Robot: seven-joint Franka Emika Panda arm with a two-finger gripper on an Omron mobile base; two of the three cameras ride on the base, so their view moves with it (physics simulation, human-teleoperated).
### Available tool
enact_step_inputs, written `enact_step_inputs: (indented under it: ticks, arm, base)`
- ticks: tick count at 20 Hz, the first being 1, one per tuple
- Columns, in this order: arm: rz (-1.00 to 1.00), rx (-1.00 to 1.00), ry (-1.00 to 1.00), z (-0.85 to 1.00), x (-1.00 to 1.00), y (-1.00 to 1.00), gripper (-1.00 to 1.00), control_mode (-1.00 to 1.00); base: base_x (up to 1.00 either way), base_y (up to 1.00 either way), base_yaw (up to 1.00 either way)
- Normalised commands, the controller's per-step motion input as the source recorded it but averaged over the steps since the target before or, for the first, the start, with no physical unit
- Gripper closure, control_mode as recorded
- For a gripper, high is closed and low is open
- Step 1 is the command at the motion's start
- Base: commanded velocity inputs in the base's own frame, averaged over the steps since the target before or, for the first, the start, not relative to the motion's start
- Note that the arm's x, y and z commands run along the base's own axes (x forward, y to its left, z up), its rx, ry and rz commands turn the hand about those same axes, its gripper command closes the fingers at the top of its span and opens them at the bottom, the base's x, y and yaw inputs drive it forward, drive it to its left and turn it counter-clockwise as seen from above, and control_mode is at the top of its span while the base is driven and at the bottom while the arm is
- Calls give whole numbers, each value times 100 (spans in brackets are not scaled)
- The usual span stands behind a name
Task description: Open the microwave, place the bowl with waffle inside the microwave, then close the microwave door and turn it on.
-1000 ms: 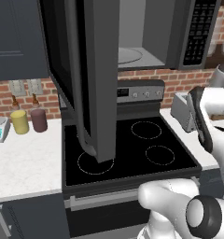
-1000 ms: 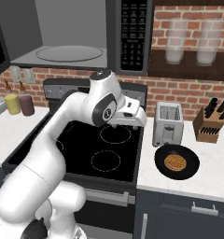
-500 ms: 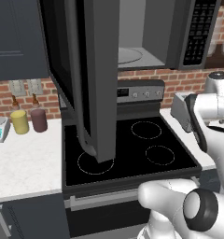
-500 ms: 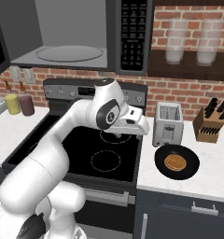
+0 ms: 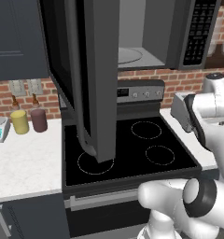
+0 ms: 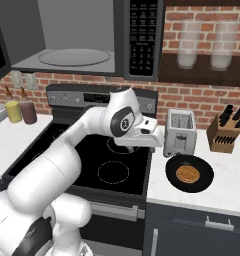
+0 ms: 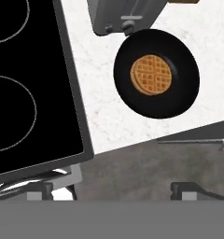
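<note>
Claw [image 6: 153, 136] swung right since earlier frame, I see it above stove edge, fingers unclear, cannot tell. Microwave door [image 5: 93, 79] hangs open. Bowl [image 7: 156, 73] with waffle [image 7: 151, 74] on worktop [image 7: 107, 112], touching toaster [image 6: 179, 132].

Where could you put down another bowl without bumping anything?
The white counter left of the stove is bare in front of the yellow cup and maroon cup. The right side is crowded: the bowl with its waffle sits close to the toaster and knife block.

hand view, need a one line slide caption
Round golden-brown waffle in shallow black bowl on white counter, beside black stovetop.
</note>
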Motion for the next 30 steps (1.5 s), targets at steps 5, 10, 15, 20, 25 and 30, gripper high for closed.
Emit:
enact_step_inputs:
  ticks: [5,10,15,20,25,30]
  arm:
    - [0,11,13,-25,36,-34,-100,-100]
    - [0,13,5,-28,36,-34,-100,-100]
    - [0,2,1,-44,26,-13,-100,-100]
    - [0,0,0,-40,28,-7,-100,-100]
    - [0,0,0,-33,35,-5,-100,-100]
    - [0,0,0,-25,39,-16,-100,-100]
  base:
    - [0,0,0]
    - [0,0,0]
    - [0,0,0]
    - [0,0,0]
    - [0,0,0]
    - [0,0,0]
